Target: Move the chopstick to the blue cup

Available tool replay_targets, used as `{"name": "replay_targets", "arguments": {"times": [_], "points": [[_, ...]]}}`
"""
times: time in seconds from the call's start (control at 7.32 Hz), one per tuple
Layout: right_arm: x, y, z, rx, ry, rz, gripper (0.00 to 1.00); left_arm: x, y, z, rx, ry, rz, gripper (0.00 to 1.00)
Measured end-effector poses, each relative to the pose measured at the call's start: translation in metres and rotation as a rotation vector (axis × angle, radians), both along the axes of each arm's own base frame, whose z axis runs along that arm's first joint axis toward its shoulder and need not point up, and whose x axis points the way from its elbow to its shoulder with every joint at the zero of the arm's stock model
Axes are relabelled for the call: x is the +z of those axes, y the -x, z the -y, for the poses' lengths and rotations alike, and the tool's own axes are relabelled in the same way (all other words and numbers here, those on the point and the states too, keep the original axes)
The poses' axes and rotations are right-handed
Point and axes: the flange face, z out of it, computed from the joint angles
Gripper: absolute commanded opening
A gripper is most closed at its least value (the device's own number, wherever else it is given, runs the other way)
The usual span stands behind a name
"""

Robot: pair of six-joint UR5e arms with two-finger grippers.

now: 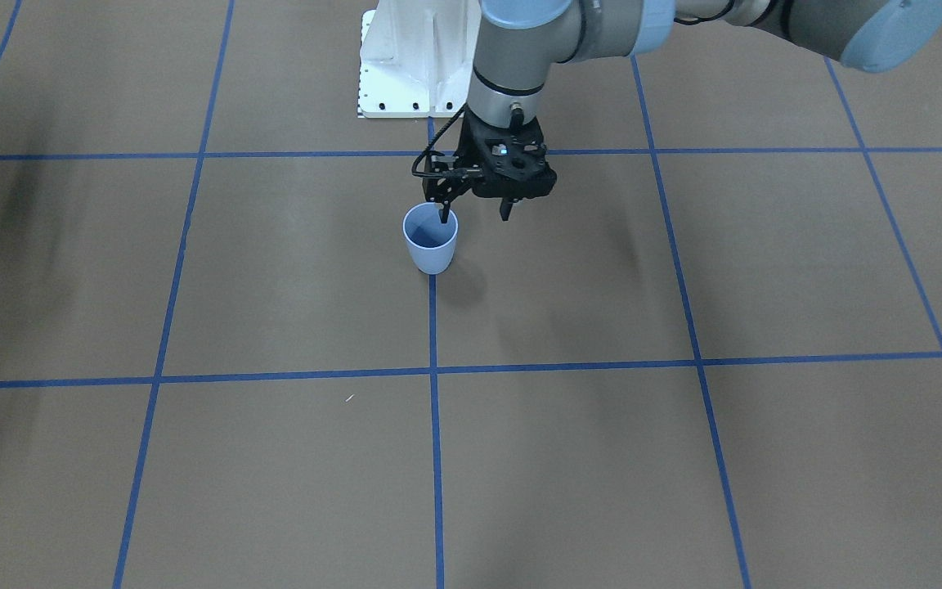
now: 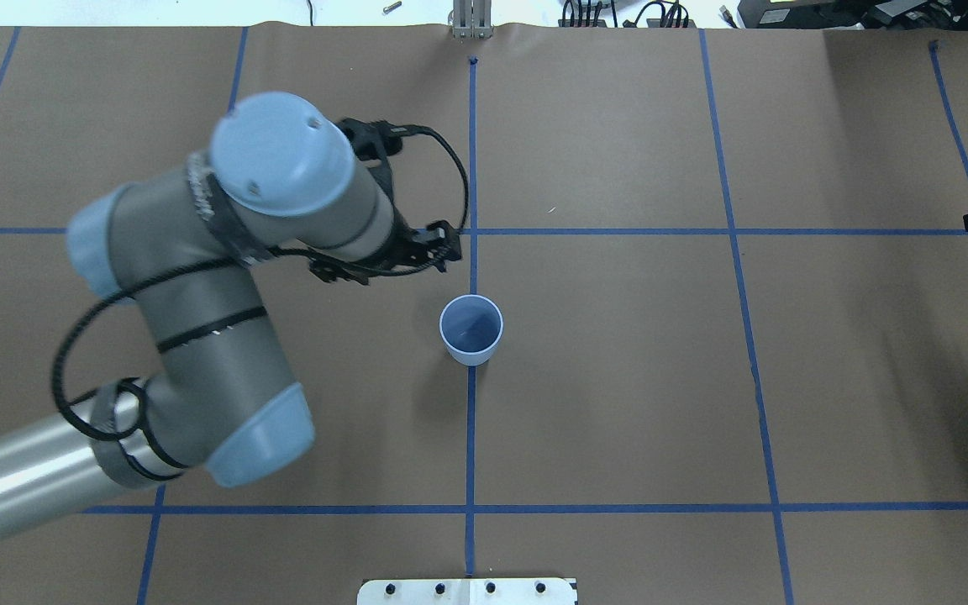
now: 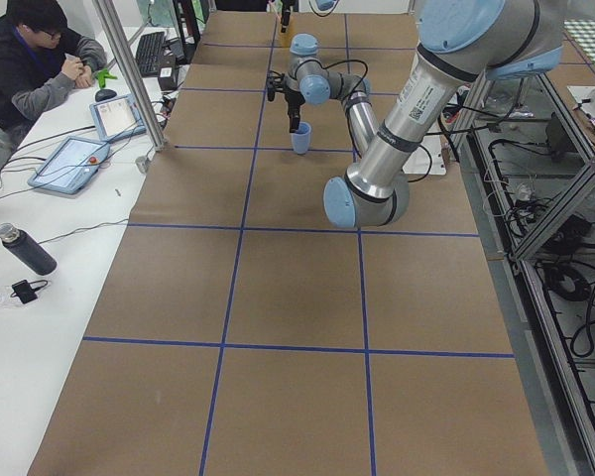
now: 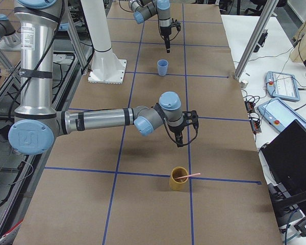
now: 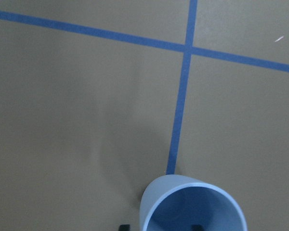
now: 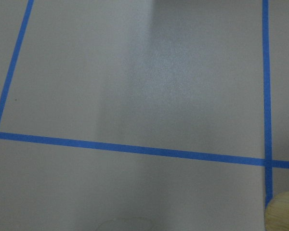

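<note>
Left hand, spread and empty, hangs above the single pale blue cup at upper centre; one thin pink chopstick leans in one tan cup, lower centre, below the right hand, whose grip cannot be told.

In the overhead view the left pincer sticks out from under its own wrist. The left wrist view cuts off the blue cup at the bottom edge, where only fingertips show. The chopstick has its lower end hidden inside a yellow cup; the right pincer is too small to judge its jaws.
</note>
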Motion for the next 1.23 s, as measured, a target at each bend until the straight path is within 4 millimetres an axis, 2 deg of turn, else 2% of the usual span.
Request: {"name": "replay_targets", "arguments": {"times": [0.14,0.41,0.55,0.82,0.96,1.09,1.23], "points": [[0.001,-0.007,-0.001,-0.002,-0.012,-0.004,1.00,0.032,0.053,0.028,0.046,-0.050,0.025,0.98],[0.013,-0.049,-0.003,0.013,-0.051,-0.036,1.00,0.125,0.179,0.089,0.155,-0.160,0.111,0.98],[0.021,-0.072,-0.005,0.037,-0.057,-0.051,1.00,0.180,0.240,0.112,0.205,-0.207,0.163,0.98],[0.032,-0.109,-0.008,0.103,-0.054,-0.077,1.00,0.279,0.350,0.140,0.293,-0.267,0.230,0.98],[0.041,-0.118,-0.004,0.137,-0.043,-0.108,1.00,0.321,0.394,0.146,0.333,-0.292,0.251,0.98],[0.051,-0.124,0.002,0.177,-0.026,-0.151,0.98,0.345,0.423,0.148,0.354,-0.306,0.262,0.98],[0.059,-0.127,0.011,0.218,-0.006,-0.180,0.98,0.358,0.437,0.147,0.362,-0.309,0.266,0.98]]}}
